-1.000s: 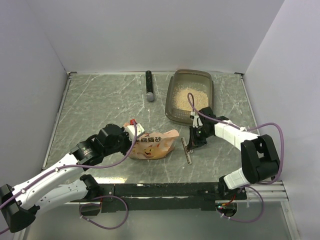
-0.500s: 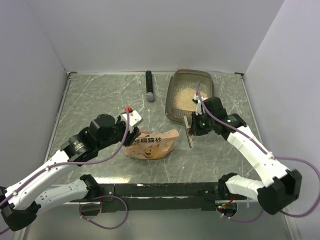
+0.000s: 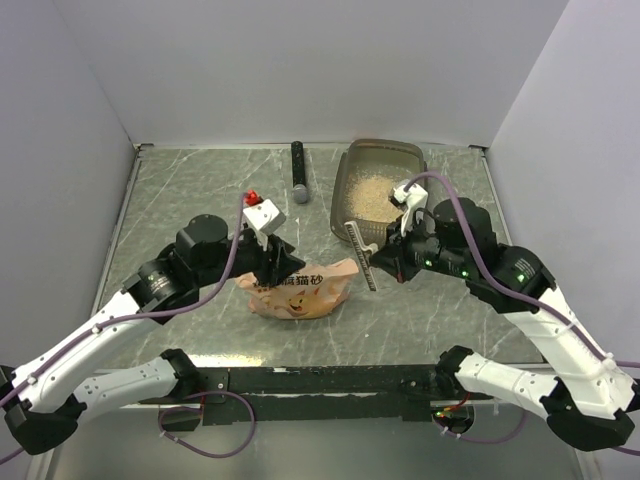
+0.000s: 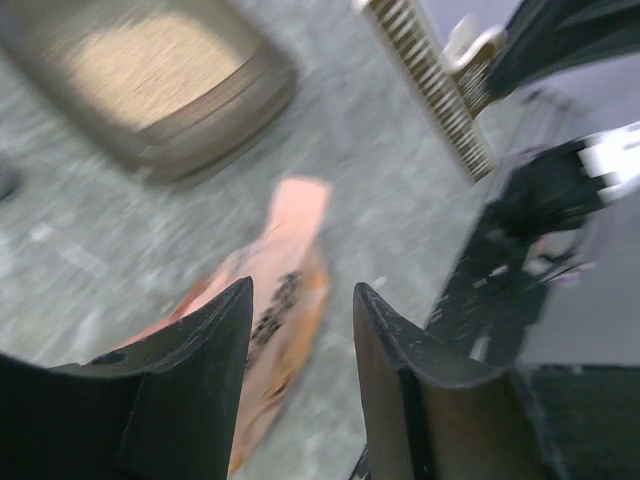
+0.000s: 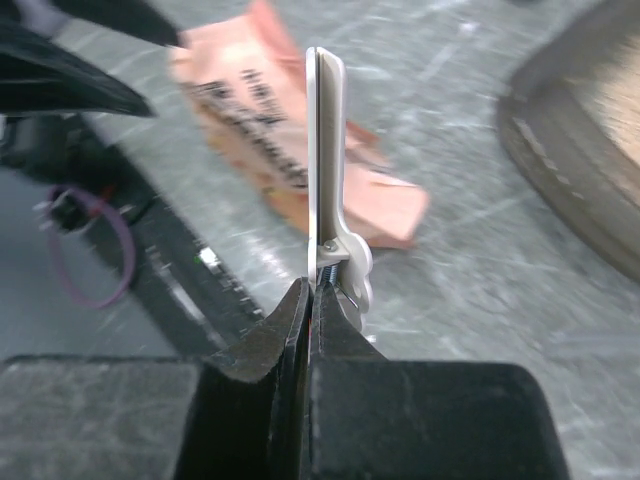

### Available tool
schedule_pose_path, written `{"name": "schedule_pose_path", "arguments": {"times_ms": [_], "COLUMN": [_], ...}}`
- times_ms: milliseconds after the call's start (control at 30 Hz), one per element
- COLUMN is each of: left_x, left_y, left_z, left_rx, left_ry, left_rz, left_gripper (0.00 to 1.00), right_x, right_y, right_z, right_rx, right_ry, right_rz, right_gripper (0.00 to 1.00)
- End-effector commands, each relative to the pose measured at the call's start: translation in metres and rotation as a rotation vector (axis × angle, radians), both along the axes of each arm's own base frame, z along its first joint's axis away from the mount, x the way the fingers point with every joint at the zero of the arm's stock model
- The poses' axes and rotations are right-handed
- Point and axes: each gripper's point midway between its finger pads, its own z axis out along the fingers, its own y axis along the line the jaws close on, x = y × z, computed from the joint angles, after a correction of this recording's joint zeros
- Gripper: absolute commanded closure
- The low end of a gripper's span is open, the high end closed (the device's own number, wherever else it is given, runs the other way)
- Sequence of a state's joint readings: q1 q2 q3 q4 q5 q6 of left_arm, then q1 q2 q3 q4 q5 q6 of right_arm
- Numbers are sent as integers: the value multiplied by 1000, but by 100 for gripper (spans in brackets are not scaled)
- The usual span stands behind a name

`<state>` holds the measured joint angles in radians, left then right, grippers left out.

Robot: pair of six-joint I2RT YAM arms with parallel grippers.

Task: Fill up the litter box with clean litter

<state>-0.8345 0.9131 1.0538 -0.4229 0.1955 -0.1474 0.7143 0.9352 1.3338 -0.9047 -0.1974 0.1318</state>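
Pincers first: my left pincer (image 4: 300, 300) is hanging over the left part of the orange-pink pouch (image 3: 305, 290), its 2 fingers standing apart and gripping nothing. The pouch is lying flat on the table (image 3: 190, 190), not far from my 2 bases. My right pincer (image 5: 310, 295) is pressing together on the middle of a long white ribbed tool (image 3: 358, 255), holding it lifted just beside the pouch's right end, between the pouch and the litter box (image 3: 340, 200). Farther back, the litter box is sitting at the far right of the table, and the clean litter (image 3: 375, 192) is lying inside it as a pale grainy heap. Left of the box, a black stick with a grey tip (image 3: 298, 172) is lying near the table's far edge.
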Motion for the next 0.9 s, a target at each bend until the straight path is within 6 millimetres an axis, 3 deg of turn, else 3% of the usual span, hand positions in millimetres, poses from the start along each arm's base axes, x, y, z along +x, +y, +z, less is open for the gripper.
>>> {"name": "schedule_pose_path", "arguments": {"times_ms": [0,67,100,200,567,867], "left_x": [-32,-42,-44,-54,-58,-59], "left_y": [-23,-26,-27,-29,-34,-35], "left_z": [57,58,74,88,103,102], "left_rx": [-298,-358,-421,-520,-618,-629], "left_ry": [-73,-52,-95,-89,-36,-21], "left_rz": [-194,-236,-255,-303,-332,-340], "left_gripper": [48,48,48,48,48,52], "right_x": [-30,-40,-45,-52,-64,-75], "right_y": [17,27,29,38,58,66], "right_z": [33,41,45,48,52,61], "right_rx": [122,177,199,227,261,301], "right_ry": [-33,-33,-39,-38,-35,-40], "right_rz": [160,224,247,290,365,414], "right_gripper": [100,100,100,100,100,100]}}
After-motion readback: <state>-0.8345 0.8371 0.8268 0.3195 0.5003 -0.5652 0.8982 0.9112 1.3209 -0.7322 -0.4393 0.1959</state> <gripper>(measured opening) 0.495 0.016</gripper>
